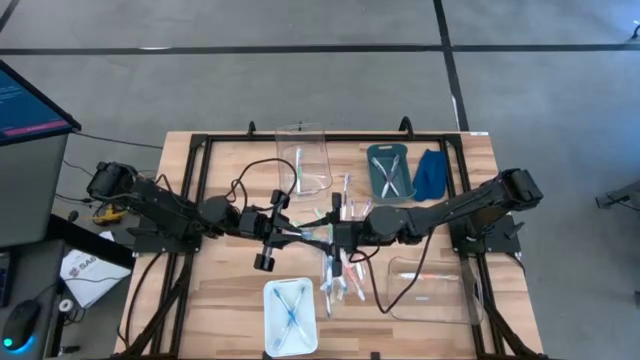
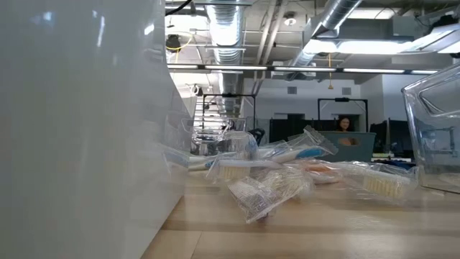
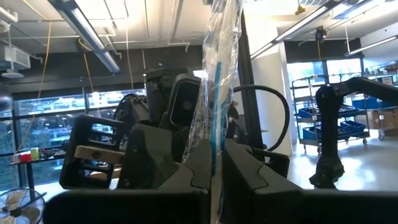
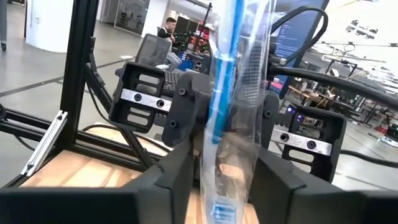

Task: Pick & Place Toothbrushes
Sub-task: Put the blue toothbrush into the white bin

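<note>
My two grippers meet above the middle of the table, over a loose pile of wrapped toothbrushes [image 1: 338, 275] [image 2: 287, 176] that lie on the wood. Between them stands one toothbrush [image 3: 214, 93] [image 4: 227, 74] with a blue handle in a clear wrapper, upright. My left gripper [image 1: 306, 233] [image 3: 214, 171] is shut on it. From the opposite side my right gripper [image 1: 336, 235] [image 4: 225, 177] faces the left, its fingers on either side of the same wrapper. Neither gripper shows in the low view. My left gripper pinches the wrapped toothbrush at its lower part [image 3: 214, 158] between its two fingers, coming roughly level from the table's left. The toothbrush stands upright above the fingers, lifted clear of the table. My right gripper has the wrapper's two side edges [image 4: 249, 168] between its fingers [image 4: 180, 174], which come level from the table's right and lie across the toothbrush. The wrapper fills the gap between them and shows flat, not crumpled.
A clear bin [image 1: 305, 160] stands at the far middle. A teal tray [image 1: 390, 170] holding toothbrushes and a folded blue cloth [image 1: 430, 172] are at the far right. A white tray [image 1: 290, 315] with toothbrushes sits at the near edge, and another clear bin [image 1: 430, 285] at the near right.
</note>
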